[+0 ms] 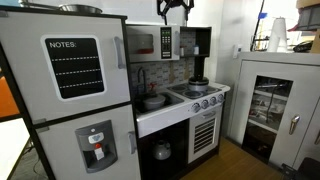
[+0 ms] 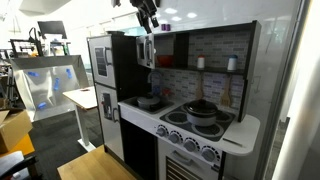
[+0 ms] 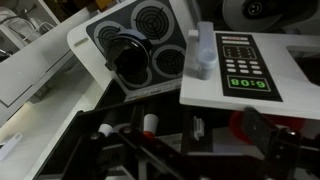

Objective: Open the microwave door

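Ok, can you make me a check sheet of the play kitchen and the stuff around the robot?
surface: white counter with a sink and a stove set in it.
job's things: microwave door looks partly open; nothing touches it.
clutter: dark pot on the stove.
grippers: gripper hangs above the microwave, jaws open, holding nothing.
cables: some in the white cabinet and on the floor under the table by the fridge.
surroundings: fridge with a notes board beside the microwave; white cabinet with a glass door stands apart from the kitchen.
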You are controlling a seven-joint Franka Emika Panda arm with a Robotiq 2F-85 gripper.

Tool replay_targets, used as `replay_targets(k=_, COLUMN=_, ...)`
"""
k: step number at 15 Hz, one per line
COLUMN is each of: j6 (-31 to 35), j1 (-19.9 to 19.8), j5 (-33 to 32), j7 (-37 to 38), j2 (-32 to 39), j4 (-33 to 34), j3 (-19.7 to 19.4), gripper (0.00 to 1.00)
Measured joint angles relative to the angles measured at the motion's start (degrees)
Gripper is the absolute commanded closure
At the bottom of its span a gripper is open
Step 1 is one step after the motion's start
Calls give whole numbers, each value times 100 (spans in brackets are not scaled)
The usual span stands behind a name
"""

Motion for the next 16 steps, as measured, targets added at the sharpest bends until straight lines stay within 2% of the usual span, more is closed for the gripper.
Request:
replay_targets(k=8, j6=5, j1=113, j5=-2, j7=168, j2=-641, j4=-753, j3=257, gripper=0)
replay_targets(k=16, j6=265, j1=-158, j5=-4, j7=224, j2=-689, j4=-635, j3=109, gripper=0)
